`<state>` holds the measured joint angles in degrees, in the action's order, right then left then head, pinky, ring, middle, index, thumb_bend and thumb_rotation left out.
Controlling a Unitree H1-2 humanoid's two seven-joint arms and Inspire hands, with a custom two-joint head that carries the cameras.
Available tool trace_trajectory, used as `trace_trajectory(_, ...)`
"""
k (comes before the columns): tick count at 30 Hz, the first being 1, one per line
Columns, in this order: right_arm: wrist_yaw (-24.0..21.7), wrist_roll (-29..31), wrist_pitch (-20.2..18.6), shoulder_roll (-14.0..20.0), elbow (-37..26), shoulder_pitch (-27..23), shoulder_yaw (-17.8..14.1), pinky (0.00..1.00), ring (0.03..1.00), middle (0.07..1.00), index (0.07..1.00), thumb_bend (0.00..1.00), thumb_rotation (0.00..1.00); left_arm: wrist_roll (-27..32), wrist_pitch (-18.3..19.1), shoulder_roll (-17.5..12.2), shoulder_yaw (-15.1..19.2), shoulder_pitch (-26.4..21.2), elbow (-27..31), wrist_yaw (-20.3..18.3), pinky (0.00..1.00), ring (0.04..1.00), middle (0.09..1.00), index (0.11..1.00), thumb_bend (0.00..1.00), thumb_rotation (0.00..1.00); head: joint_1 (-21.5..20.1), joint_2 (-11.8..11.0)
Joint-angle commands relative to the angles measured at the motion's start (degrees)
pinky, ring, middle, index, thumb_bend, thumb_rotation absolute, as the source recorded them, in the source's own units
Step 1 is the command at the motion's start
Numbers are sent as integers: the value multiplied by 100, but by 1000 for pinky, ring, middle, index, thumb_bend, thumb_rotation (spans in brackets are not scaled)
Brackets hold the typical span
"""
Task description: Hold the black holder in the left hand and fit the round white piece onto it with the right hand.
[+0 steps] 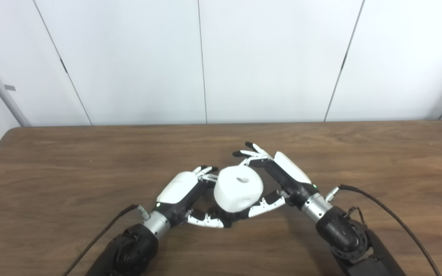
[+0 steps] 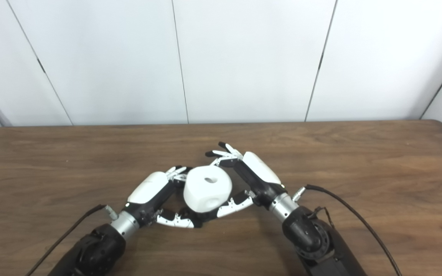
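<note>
Left eye view: rounded white plastic piece w/ top hole (image 1: 238, 188) sits between both robot hands just above the brown wood counter (image 1: 52, 172). Left robot hand (image 1: 184, 193) cups it from beneath, prob. bracing a black holder, hidden.

Right eye view: right robot hand (image 2: 249, 174) clasps the piece, thumb under, fingers (image 2: 223, 153) splayed behind, to steer it.
</note>
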<state>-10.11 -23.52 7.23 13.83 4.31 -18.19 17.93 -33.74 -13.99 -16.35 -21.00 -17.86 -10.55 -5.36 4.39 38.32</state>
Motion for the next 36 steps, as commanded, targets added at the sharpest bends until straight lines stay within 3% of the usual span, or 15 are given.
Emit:
trace_trajectory(1, -123, -78, -45, 80, -67, -30, 18, 1000, 1000, 866, 486, 516, 142, -32, -35, -7, -23, -59, 104, -67, 1000, 950, 775, 481, 522, 51, 0, 19)
trace_trajectory(22, -293, -17, -53, 150, -109, -52, 59, 1000, 1000, 868, 486, 514, 146, -94, -8, 84, -41, -93, 70, -47, 1000, 947, 774, 481, 523, 51, 40, 28)
trace_trajectory(29, -614, -110, -328, 368, -523, -166, 91, 1000, 1000, 899, 497, 519, 161, -157, 37, 153, -68, -101, 70, -31, 1000, 945, 773, 481, 523, 51, 36, 57)
trace_trajectory(30, -653, -102, -341, 397, -572, -175, 83, 1000, 1000, 903, 582, 664, 237, -152, 38, 165, -70, -107, 52, -29, 1000, 946, 773, 481, 523, 51, 37, 55)
trace_trajectory(32, -724, -92, -370, 448, -659, -194, 63, 1000, 1000, 914, 673, 800, 306, -155, 39, 189, -74, -114, 31, -17, 1000, 948, 774, 481, 523, 51, 34, 65)
trace_trajectory(36, -844, -36, -505, 497, -834, -210, -12, 1000, 1000, 930, 739, 862, 307, -189, 77, 224, -92, -111, 45, -20, 1000, 948, 775, 481, 523, 51, 24, 76)
